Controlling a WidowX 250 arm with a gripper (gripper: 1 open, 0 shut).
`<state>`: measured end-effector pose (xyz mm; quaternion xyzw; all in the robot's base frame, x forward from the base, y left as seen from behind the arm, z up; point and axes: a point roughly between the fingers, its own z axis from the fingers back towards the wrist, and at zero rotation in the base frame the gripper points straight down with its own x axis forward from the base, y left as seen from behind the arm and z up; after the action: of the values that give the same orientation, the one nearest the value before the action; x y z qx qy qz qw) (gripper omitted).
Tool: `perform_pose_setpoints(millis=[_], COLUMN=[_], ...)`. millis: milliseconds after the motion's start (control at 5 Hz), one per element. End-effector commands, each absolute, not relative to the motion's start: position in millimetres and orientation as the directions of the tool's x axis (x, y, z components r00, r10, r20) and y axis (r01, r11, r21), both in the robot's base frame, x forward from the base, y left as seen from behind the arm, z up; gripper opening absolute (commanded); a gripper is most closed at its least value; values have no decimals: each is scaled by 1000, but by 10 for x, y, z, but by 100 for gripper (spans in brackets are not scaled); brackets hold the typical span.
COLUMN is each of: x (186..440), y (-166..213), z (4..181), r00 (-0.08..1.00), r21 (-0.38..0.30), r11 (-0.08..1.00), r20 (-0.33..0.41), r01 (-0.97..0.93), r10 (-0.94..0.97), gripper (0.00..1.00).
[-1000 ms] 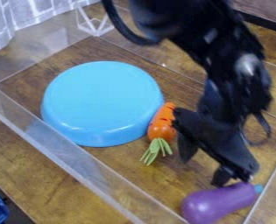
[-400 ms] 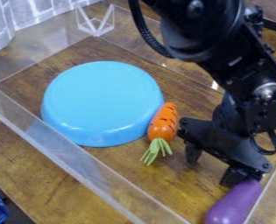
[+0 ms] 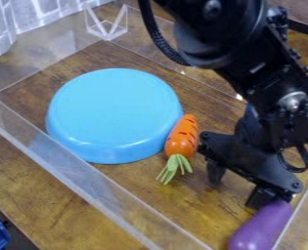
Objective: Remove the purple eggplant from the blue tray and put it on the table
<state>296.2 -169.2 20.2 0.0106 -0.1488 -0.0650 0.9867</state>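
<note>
The purple eggplant (image 3: 263, 229) lies on the dark wooden table (image 3: 65, 186) at the bottom right corner, outside the blue tray (image 3: 111, 115), and is partly cut off by the frame edge. The tray sits at centre left, round, light blue and with nothing on it. My black gripper (image 3: 243, 177) hangs just above and left of the eggplant. Its fingers (image 3: 214, 164) are spread apart with nothing between them, and the right fingertip ends close to the eggplant's top.
An orange toy carrot (image 3: 181, 136) with green leaves lies against the tray's right rim, just left of the gripper. Low clear acrylic walls (image 3: 104, 191) run along the table's near and left sides. The dark arm (image 3: 235, 44) fills the upper right.
The eggplant has shifted a little right and lower and now lies free. The gripper has stayed about where it was. Almost nothing moved in the last half second.
</note>
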Motion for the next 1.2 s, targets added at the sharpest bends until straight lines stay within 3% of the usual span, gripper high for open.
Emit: perform_pose_setpoints(millis=[0, 1000], x=[2959, 2680], y=[-1621, -1740], z=[322, 301], r00=[947, 955], r21=[24, -29], r11=[991, 985], r20=[293, 251], r01=[131, 172], r10=[-133, -160], gripper=[100, 100])
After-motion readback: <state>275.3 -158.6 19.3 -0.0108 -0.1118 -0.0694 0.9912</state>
